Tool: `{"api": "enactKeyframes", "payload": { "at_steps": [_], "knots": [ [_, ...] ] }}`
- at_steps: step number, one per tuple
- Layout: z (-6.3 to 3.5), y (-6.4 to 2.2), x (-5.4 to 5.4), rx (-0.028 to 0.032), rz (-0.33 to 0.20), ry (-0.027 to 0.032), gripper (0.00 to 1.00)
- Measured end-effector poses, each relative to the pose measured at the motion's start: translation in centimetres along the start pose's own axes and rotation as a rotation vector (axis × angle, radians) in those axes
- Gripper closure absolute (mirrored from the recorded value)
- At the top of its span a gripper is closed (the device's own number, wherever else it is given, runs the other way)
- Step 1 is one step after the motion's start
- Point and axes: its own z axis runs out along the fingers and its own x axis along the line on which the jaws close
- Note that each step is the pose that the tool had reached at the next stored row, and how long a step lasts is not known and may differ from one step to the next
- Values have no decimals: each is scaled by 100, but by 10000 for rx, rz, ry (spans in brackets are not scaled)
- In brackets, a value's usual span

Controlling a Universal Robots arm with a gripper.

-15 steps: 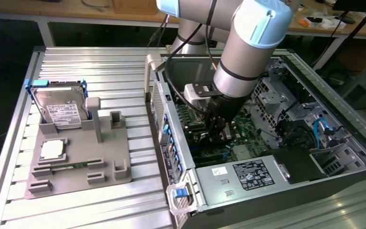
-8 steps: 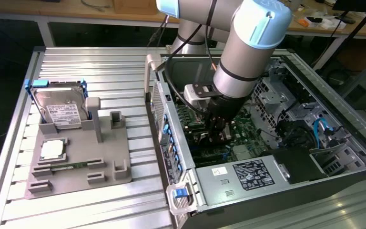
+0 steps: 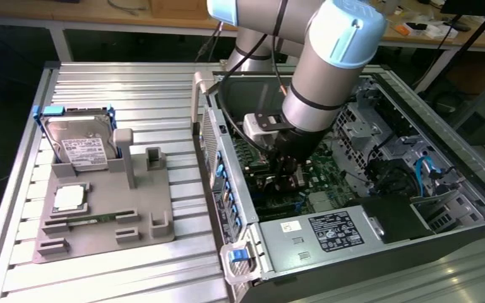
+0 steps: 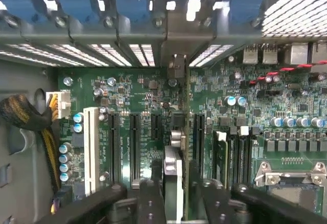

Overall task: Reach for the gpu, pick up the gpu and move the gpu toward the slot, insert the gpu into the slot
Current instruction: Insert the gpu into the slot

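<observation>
My gripper (image 3: 282,178) is down inside the open computer case, over the green motherboard (image 4: 153,96). The gpu (image 4: 173,175) appears edge-on as a thin dark card with silvery parts, standing upright on the board among the expansion connectors. Its metal bracket end (image 4: 176,66) reaches the case's rear wall. My gripper (image 4: 176,208) is shut on the gpu, with one black finger (image 4: 149,203) on each side of it. The blue slot is hidden beneath the card, so I cannot tell how deep the card sits.
Black expansion connectors (image 4: 134,147) and a white one (image 4: 91,150) lie beside the card, with the processor socket (image 4: 294,183) and a braided cable bundle (image 4: 23,112) further out. On the grey fixture (image 3: 99,221) outside the case sit a hard drive (image 3: 78,148) and a processor chip (image 3: 70,197).
</observation>
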Motion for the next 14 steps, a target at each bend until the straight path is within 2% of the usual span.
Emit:
{"api": "enactKeyframes", "payload": {
  "at_steps": [1,6,10,14],
  "knots": [
    [-9,1,2,-9,0,19,66],
    [-79,2,2,2,-2,18,66],
    [-218,20,-5,41,-1,16,66],
    [-313,35,-12,60,0,16,66]
  ]
}}
